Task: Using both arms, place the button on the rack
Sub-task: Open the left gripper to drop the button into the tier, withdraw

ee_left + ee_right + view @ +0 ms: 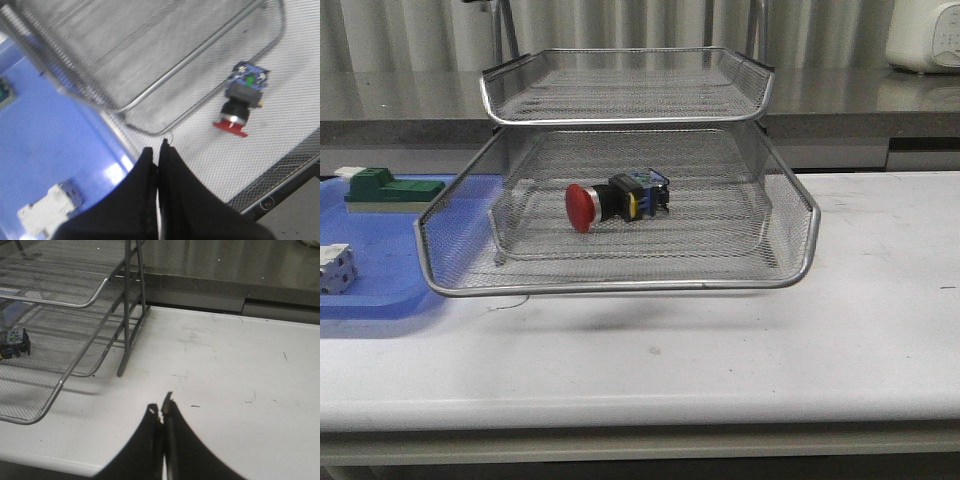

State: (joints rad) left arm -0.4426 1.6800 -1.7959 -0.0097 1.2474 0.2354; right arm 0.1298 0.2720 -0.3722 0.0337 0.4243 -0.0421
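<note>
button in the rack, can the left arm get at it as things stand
Probably yes. The button lies on open mesh just ahead of the left end effector, clear of the upper tier. The end effector is shut and would need to open.

Button point(14, 342) cut by right wrist view's edge; white block point(336, 268) cropped in front view.

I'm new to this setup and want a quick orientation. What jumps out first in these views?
The red-headed button stands out most, lying on its side on a lower tray of the wire-mesh rack at the table's centre. To the rack's left sits a blue tray holding a green block and a white block. Both wrist views show a shut, empty end effector, left and right.
</note>
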